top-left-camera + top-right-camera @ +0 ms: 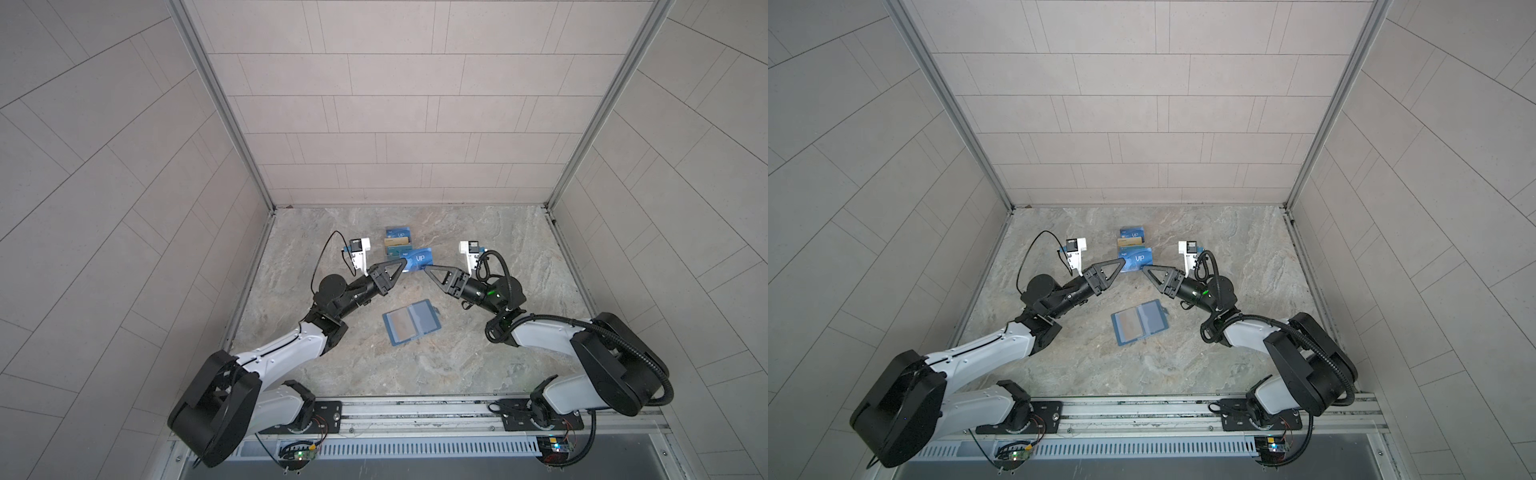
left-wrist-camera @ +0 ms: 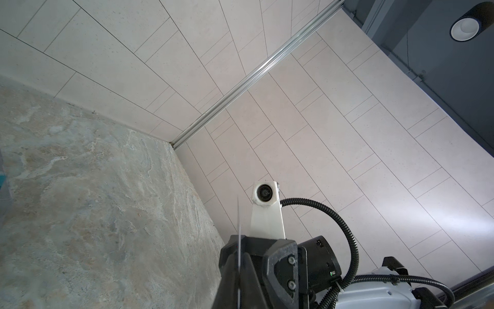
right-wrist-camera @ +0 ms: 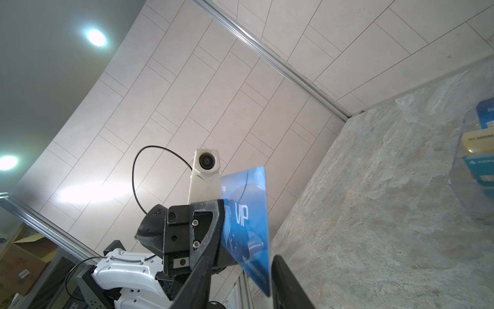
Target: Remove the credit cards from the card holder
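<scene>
— Where is the card at this moment?

— The blue card [image 1: 419, 259] is up in the air over the middle of the table [image 1: 498, 353], just on the near side of the clear stand [image 1: 398, 241]. The left gripper [image 1: 404, 263] is clenched on its left edge. The card holder [image 1: 411, 326] lies open and flat, nearer to us, between the two arms. Nothing touches it.

— And the right gripper?

— The right gripper [image 1: 426, 269] has its jaws on both sides of the card's right corner, but I see a gap. It does not pinch.

— What can go wrong?

— The passing over, I think. If the left one lets go before the right one bites, the card falls, maybe onto the stand. With only a corner held, such a thin card can pivot or slip out. If both pull, it bends.

— Are more cards inside the holder?

— The sleeves look empty, but I cannot be sure.
</scene>
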Motion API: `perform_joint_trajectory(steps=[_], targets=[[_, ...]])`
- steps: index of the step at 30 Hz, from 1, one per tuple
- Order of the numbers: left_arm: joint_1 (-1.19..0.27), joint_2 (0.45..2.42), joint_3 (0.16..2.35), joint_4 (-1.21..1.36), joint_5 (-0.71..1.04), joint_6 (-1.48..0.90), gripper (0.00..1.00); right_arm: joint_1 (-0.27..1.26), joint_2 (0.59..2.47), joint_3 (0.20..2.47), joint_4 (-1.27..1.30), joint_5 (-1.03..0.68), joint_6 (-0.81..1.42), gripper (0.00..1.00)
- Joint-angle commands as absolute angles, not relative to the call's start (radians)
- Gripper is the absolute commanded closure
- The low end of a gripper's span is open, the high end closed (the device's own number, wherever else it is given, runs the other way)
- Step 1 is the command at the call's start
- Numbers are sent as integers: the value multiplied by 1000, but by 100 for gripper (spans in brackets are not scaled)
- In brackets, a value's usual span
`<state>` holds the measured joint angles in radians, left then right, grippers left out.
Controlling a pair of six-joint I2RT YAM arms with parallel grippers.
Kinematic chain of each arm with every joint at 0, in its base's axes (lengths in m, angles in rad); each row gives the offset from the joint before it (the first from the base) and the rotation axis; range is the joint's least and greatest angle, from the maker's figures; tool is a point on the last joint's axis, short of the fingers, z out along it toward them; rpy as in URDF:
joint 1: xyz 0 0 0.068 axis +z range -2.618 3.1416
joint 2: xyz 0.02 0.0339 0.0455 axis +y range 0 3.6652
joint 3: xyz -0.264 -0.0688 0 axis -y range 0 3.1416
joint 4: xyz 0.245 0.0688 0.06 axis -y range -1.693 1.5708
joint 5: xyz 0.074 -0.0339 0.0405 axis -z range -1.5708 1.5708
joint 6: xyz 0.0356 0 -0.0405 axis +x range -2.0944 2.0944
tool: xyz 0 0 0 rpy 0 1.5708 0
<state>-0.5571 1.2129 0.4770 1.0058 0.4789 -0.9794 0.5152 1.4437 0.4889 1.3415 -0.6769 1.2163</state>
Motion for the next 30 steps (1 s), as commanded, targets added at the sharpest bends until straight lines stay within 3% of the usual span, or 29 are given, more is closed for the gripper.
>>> perform_joint_trajectory(steps=[1,19,28,30], targets=[[-555,1218,458,1092,492,-997,100,519,1453,527,1420,-695,1261,68],[-552,1245,441,1124,506,-1011,96,519,1471,531,1420,-712,1261,91],[-552,1201,422,1045,530,-975,67,513,1474,509,1419,-712,1251,99],[-552,1183,421,999,540,-955,56,514,1477,517,1403,-742,1242,100]])
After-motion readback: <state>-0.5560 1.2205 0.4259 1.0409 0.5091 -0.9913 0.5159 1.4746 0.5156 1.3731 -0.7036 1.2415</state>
